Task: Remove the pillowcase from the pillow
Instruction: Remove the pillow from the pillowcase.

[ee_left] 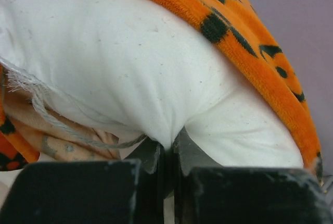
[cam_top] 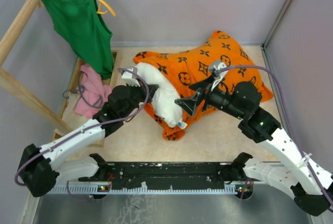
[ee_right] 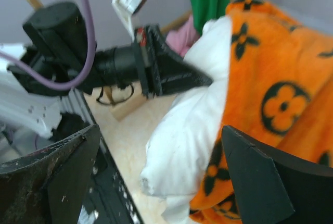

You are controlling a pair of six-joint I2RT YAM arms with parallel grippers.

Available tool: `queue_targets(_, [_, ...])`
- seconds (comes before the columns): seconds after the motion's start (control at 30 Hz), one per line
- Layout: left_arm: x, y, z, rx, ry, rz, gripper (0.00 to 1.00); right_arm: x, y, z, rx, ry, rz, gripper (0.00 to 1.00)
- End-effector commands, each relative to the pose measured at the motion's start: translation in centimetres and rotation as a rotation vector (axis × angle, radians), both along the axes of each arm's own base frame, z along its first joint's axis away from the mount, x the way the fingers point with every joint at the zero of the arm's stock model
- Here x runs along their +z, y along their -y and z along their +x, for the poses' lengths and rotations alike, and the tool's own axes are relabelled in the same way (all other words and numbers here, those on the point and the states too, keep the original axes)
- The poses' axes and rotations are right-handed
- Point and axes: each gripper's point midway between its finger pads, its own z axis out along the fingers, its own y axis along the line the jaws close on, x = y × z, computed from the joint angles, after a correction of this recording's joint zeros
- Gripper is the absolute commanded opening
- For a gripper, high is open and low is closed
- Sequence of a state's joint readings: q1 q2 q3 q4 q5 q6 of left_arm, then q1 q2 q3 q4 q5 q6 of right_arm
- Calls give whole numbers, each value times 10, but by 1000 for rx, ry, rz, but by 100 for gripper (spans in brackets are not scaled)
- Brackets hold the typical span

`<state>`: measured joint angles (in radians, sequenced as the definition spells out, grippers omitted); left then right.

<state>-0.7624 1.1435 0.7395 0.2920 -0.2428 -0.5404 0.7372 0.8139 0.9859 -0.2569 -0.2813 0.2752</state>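
Two arms meet over a beige table (cam_top: 218, 135) boxed in by plain grey walls (cam_top: 182, 5). At the left stands a wooden rack (cam_top: 21, 21), with a green top (cam_top: 83, 31) on a yellow hanger (cam_top: 106, 8) and a pink cloth (cam_top: 91, 91) heaped below it.

The pillow (cam_top: 164, 99) lies mid-table. Its white end bulges out of the orange pillowcase (cam_top: 208, 62), which covers its far and right part. The left gripper (ee_left: 169, 140) is clenched on the pillow's bare end, with a fold of white fabric pinched between its fingers. The right gripper (ee_right: 160, 127) stands released, fingers spread wide, just beside the pillow's near end, with nothing in it.

From above, the right arm covers part of the pillowcase. Fabric fills the left wrist view, where the fingers are cut off at the bottom edge and a frayed thread (ee_left: 52, 120) hangs at the left. The right wrist view is blurred, so whether those fingers touch cloth cannot be told.
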Motion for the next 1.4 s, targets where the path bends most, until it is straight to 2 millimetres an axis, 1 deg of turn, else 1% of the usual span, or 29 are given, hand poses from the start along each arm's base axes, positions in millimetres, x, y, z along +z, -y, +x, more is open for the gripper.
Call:
queue_targets(0.0, [46,-32,-5,-28,242,151,0,85,6,19,-111,148,187,99])
queue_targets(0.07, [51,-33,-15,-84,282,170,0,74,0,43,-182,109,156,99])
queue_targets(0.1, [54,-33,-21,-108,302,176,0,63,-7,57,-206,83,128,99])
queue_targets(0.13, [59,-34,-26,-123,321,172,0,55,-12,66,-220,59,101,99])
queue_targets(0.2, [60,-36,-30,-130,327,168,0,39,-29,82,-224,16,45,99])
queue_targets(0.23, [60,-38,-32,-127,331,167,0,30,-37,88,-229,-1,9,99])
queue_targets(0.37, [61,-40,-34,-134,347,188,0,13,-64,99,-235,21,-71,99])
queue_targets(0.5, [60,-39,-35,-144,344,200,0,-6,-70,112,-263,-2,-118,98])
queue_targets(0.53, [59,-40,-36,-143,344,205,0,-11,-68,116,-281,-4,-130,97])
queue_targets(0.6, [60,-41,-36,-138,349,206,0,-19,-60,122,-319,-13,-139,91])
queue_targets(0.63, [61,-42,-36,-134,351,208,0,-23,-53,125,-336,-24,-133,87])
queue_targets(0.67, [62,-44,-35,-128,353,214,0,-32,-44,128,-352,-50,-123,84])
queue_targets(0.7, [60,-45,-35,-124,347,224,0,-34,-36,128,-353,-65,-99,80])
queue_targets(0.73, [60,-47,-35,-119,345,234,0,-41,-25,131,-375,-86,-87,72])
queue_targets(0.77, [59,-48,-34,-112,342,241,0,-48,-12,133,-405,-105,-82,62])
queue_targets(0.87, [65,-53,-36,-97,348,238,0,-79,33,142,-540,-183,-103,24])
queue_targets(0.9, [68,-54,-39,-102,355,230,0,-88,49,143,-590,-208,-97,14])
queue_targets(0.93, [73,-54,-42,-109,367,220,0,-95,67,145,-642,-229,-74,8])
queue_targets(0.97, [74,-54,-44,-118,374,216,0,-98,74,140,-658,-238,-40,6])
queue_targets(1.03, [77,-55,-50,-134,394,214,0,-103,90,134,-689,-238,13,5])
queue_targets(1.1, [75,-53,-54,-160,410,223,0,-104,96,129,-697,-231,22,4])
queue_targets(1.2, [73,-43,-65,-253,426,233,0,-106,92,128,-674,-243,6,4])
queue_targets(1.27, [69,-26,-84,-404,450,243,0,-107,88,129,-655,-248,3,4])
queue_targets(1.37, [66,-13,-96,-515,465,251,0,-111,80,130,-622,-264,16,5])
